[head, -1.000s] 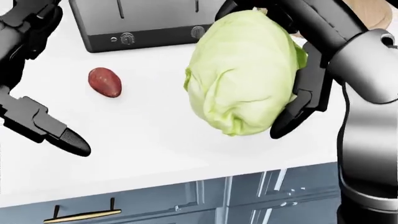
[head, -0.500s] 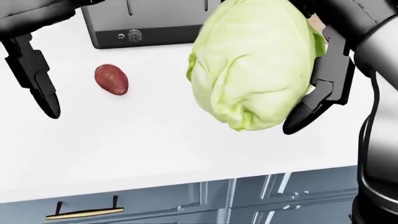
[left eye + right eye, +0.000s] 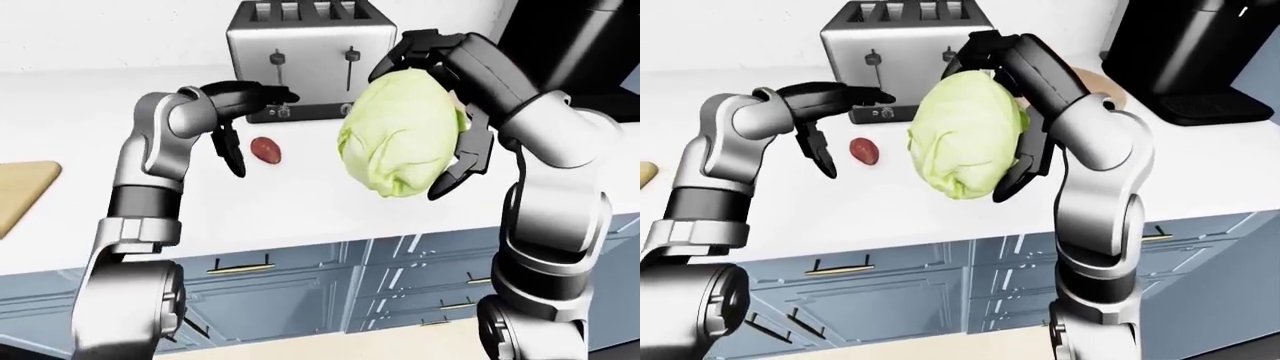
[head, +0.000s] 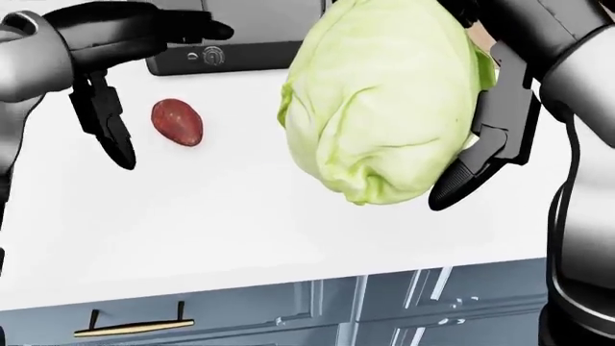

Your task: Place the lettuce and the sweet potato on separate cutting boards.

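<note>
Up above the white counter (image 4: pixel 240 216), the right hand (image 3: pixel 440 112) has its fingers (image 4: pixel 478 162) clenched round the lettuce (image 4: pixel 384 101), holding it clear of the surface. The sweet potato (image 4: pixel 178 122) lies on the counter just below the toaster (image 3: pixel 305 60). Beside it hovers the left hand (image 4: pixel 120 79), fingers spread and touching nothing. A cutting board (image 3: pixel 20 195) sits at the left-eye view's left edge.

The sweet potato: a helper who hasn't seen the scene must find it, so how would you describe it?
Find the silver toaster on the white counter. Just below its base in the left-eye view lies the sweet potato, beside the open left hand. It is small, oval and reddish-brown, unlike the big pale-green lettuce.
</note>
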